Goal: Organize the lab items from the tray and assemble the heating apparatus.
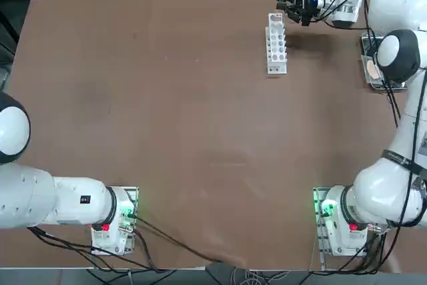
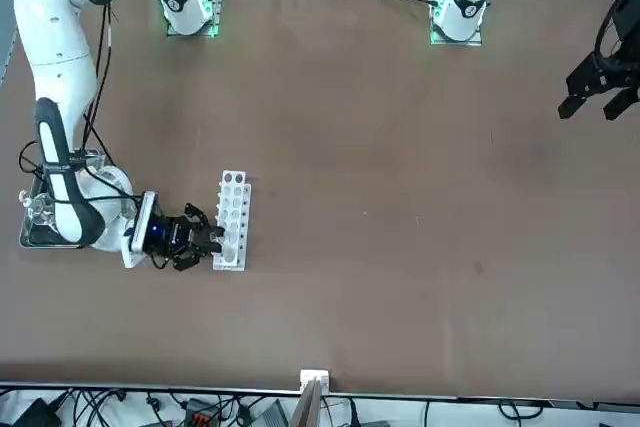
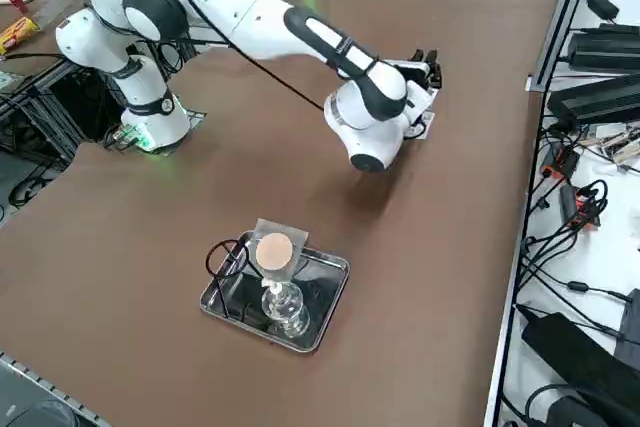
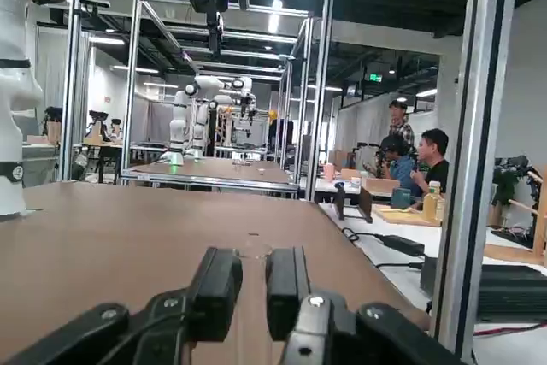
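While the burner bottle [image 3: 283,305], tripod [image 3: 226,259] and mesh [image 3: 274,251] wait in the tray [image 3: 318,327], we see the right gripper [image 2: 212,240], jaws narrowed and empty, level beside the white tube rack [image 2: 233,218], apparently to shift it.

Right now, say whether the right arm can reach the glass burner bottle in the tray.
Probably yes: the burner bottle stands uncovered in the tray beside the arm; the right gripper, at the rack, must swing back.

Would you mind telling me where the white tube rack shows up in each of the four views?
Top view: white tube rack upper right of centre, beside the right claw.
Front view: lower left, the claw at its end.
Right side view: mostly hidden behind the wrist.
Right wrist view: not in it.
Shared landmark: the claw.
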Robot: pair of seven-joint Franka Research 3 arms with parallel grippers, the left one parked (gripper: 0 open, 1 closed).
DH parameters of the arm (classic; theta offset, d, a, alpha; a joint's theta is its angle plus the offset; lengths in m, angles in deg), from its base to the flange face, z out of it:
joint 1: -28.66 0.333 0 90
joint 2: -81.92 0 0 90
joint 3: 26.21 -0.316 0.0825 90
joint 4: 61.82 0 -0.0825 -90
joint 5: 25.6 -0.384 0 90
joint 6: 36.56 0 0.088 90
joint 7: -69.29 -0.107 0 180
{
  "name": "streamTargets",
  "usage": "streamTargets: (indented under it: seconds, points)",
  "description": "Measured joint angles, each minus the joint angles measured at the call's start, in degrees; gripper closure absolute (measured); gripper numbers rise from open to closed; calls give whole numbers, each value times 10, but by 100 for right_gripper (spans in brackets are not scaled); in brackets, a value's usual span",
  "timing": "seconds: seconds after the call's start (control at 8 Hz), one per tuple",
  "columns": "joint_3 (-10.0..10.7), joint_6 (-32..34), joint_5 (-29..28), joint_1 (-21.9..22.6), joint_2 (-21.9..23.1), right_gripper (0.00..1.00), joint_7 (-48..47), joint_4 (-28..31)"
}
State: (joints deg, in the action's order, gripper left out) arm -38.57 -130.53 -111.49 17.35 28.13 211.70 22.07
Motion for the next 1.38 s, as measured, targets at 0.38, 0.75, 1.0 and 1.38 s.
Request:
streamTargets:
  seconds: [0.38, 0.75, 1.0, 1.38]
  points:
    - [0, 0, -2, 0, -7, 78, 2, 0]
    - [0, 0, -3, 0, -7, 61, 3, 0]
    - [0, 0, -4, 0, -7, 22, 3, 0]
    - [0, 0, -5, -4, -3, 8, -7, -6]
